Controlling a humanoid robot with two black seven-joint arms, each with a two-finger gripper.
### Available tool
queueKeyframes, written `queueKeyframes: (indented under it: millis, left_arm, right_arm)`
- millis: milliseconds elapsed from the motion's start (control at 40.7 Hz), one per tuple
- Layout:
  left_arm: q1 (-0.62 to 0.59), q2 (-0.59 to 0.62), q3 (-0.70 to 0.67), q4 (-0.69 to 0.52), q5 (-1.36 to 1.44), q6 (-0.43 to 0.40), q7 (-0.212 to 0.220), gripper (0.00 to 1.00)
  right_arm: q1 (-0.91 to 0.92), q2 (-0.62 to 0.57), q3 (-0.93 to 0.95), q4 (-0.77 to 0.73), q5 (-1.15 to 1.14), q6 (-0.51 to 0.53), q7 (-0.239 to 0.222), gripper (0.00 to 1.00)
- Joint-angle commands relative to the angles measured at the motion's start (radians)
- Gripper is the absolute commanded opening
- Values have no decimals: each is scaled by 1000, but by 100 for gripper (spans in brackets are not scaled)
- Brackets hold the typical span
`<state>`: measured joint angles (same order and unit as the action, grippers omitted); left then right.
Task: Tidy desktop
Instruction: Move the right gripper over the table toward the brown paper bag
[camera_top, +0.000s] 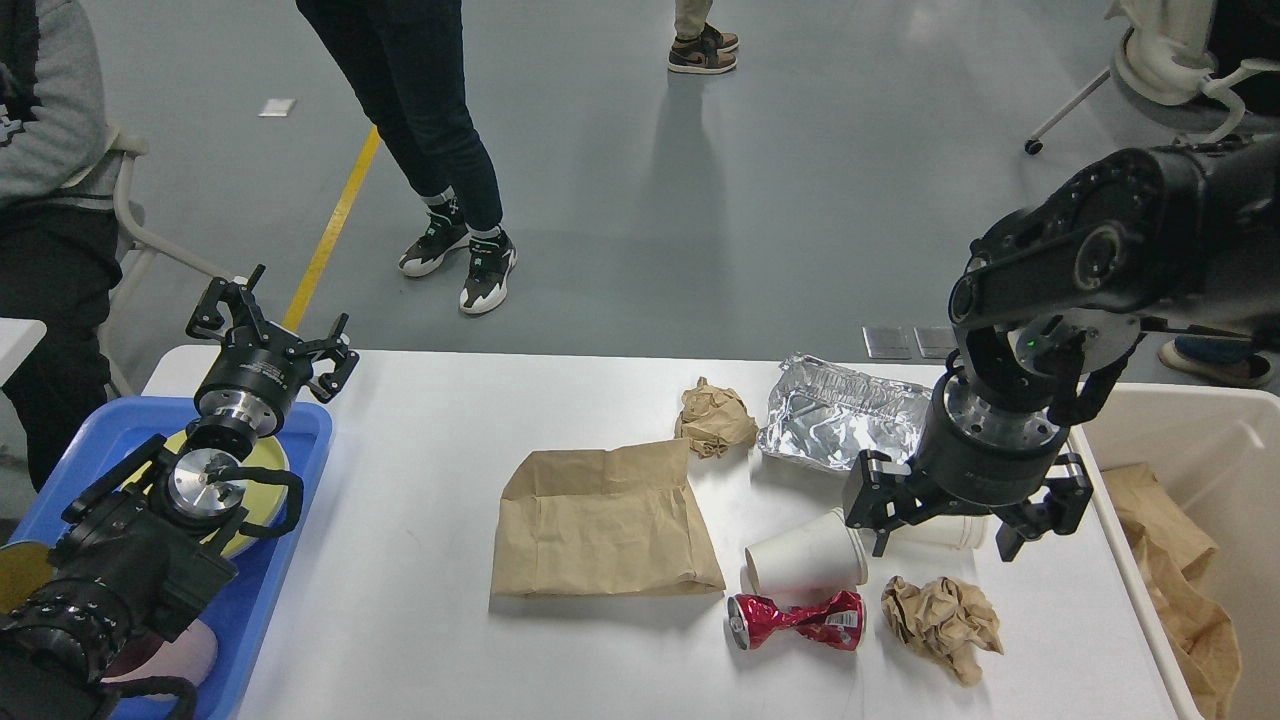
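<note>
1. The desktop (420, 640) fills the lower centre of the frame, a white surface strewn with litter.
2. The right gripper (965, 520) hangs at centre right with fingers spread wide, well above a lying white cup (945, 532) without gripping it.
3. The left gripper (270, 325) sits at upper left above a blue tray (305, 440); its fingers are splayed open and empty.
4. A flat brown paper bag (605, 525) lies mid-frame; a crumpled paper ball (715, 418) lies just above it; a foil container (840, 425) lies to the right of that ball.
5. A second white cup (805, 555) lies above a crushed red can (795, 620); another paper wad (942, 622) lies to the right of the can.
6. A beige bin (1150, 560) stands at the right edge.
</note>
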<state>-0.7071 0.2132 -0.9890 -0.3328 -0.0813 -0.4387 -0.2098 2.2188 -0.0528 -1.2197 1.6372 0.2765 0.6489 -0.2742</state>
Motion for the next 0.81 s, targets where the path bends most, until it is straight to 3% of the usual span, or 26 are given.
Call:
queueKeyframes:
  millis: [0,98,197,320,565,787]
  left_arm:
    - [0,0,1,0,0,0,0,98]
    - [0,0,1,0,0,0,0,98]
    - [0,-2,1,0,0,0,0,98]
    - [0,0,1,0,0,0,0,98]
    - [0,-2,1,0,0,0,0,98]
    - [0,-2,1,0,0,0,1,98]
  right_arm:
    - [9,-2,-11,4,24,8,4,100]
    - [10,-27,-44,10,44,-14,6,100]
    - [38,-157,-44,12,46,0,7,100]
    - [30,-238,-59,10,44,3,7,100]
    - [33,-255,-69,23,44,58,6,100]
    - [33,-263,-52,21,46,-24,7,100]
